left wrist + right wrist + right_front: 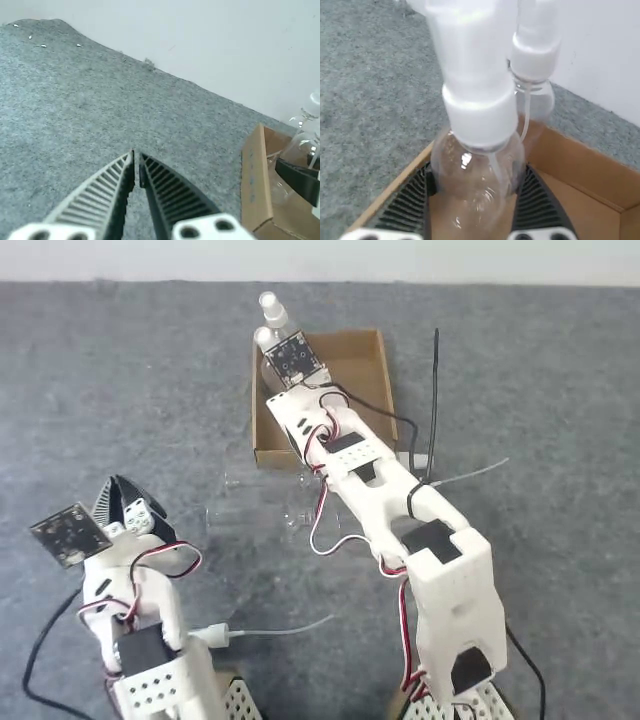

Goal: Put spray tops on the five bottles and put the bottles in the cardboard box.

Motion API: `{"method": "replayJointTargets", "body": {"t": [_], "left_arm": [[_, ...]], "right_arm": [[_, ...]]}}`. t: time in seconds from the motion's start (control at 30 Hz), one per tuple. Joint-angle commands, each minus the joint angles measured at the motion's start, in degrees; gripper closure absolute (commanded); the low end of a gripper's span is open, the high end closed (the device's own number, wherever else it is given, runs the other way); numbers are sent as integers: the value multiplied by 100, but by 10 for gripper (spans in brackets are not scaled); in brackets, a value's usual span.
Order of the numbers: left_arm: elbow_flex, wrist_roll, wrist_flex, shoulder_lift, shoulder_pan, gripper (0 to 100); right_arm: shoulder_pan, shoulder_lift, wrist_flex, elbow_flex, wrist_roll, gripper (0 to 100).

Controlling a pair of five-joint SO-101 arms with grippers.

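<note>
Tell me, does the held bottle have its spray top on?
On. A white spray top caps the bottle in the right gripper, its tube hanging down inside.

Right arm point(400, 510): shown stretched far forward from its base, with the wrist point(300, 415) tipped downward at the end of the reach. The right jaws are set against opposite sides of a bottle point(475, 185), which is gripped upright between them. Left arm point(140, 610): shown folded back close to its base, wrist raised. The left jaws are drawn together, tips almost meeting, and are angled forward and slightly downward.
</note>
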Motion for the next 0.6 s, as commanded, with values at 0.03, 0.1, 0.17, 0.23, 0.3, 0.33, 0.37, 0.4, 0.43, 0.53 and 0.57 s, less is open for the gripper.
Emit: {"method": "replayJointTargets", "body": {"t": [0.03, 0.1, 0.17, 0.23, 0.3, 0.33, 0.37, 0.4, 0.43, 0.53, 0.57], "left_arm": [[-57, 53, -105, -88, -35, 987], [-57, 53, -105, -88, -35, 987], [-57, 53, -105, -88, -35, 987], [-57, 53, -105, -88, -44, 987], [-57, 53, -105, -88, -44, 987], [-57, 53, -105, -88, -53, 987], [-57, 53, -105, -88, -53, 987], [-57, 53, -105, -88, -53, 987], [-57, 53, -105, -88, -53, 987], [-57, 53, -105, -88, -44, 987], [-57, 53, -105, -88, -44, 987]], "right_arm": [[22, -75, 75, -396, -97, 987], [31, -84, 75, -396, -325, 982], [31, -84, 84, -396, -475, 940], [31, -84, 84, -396, -527, 894], [22, -84, 145, -387, -527, 876], [22, -92, 233, -396, -536, 875], [22, -110, 286, -396, -536, 872], [13, -119, 330, -396, -536, 871], [-13, -127, 365, -396, -536, 871], [-75, -136, 444, -396, -536, 840], [-110, -136, 470, -396, -536, 817]]}}
